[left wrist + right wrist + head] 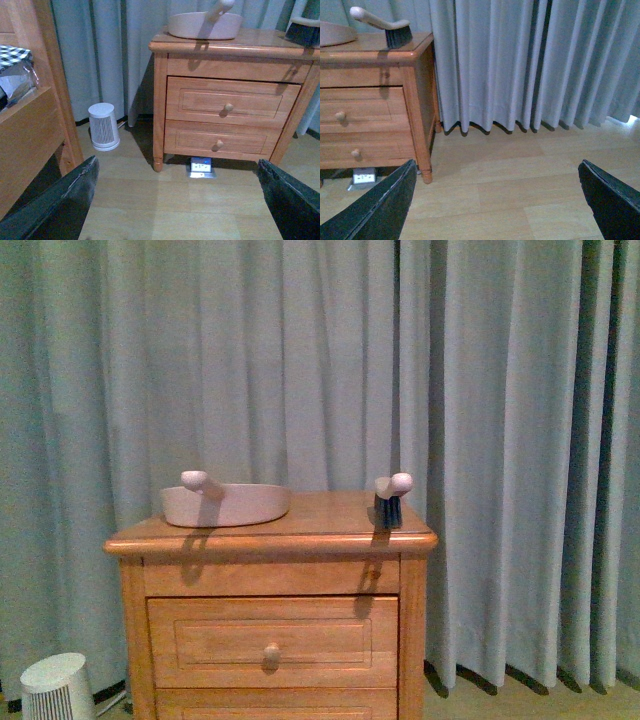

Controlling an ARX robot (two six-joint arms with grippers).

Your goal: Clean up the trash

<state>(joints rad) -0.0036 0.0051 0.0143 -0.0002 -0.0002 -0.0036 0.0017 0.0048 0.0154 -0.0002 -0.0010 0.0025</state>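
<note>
Our left claw (177,161) and right claw (497,162) both stand wide, holding nothing, high over the wooden floor (520,200). On the nightstand (320,525) rest a pale dustpan (225,505) and, well apart from it, a dark-bristled brush (388,502). We cannot tell where the trash lies

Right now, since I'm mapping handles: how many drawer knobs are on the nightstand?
2. The upper knob sits mid-front of the upper drawer; the lower knob mid-front of the lower drawer. None looks hidden in the left wrist view.
</note>
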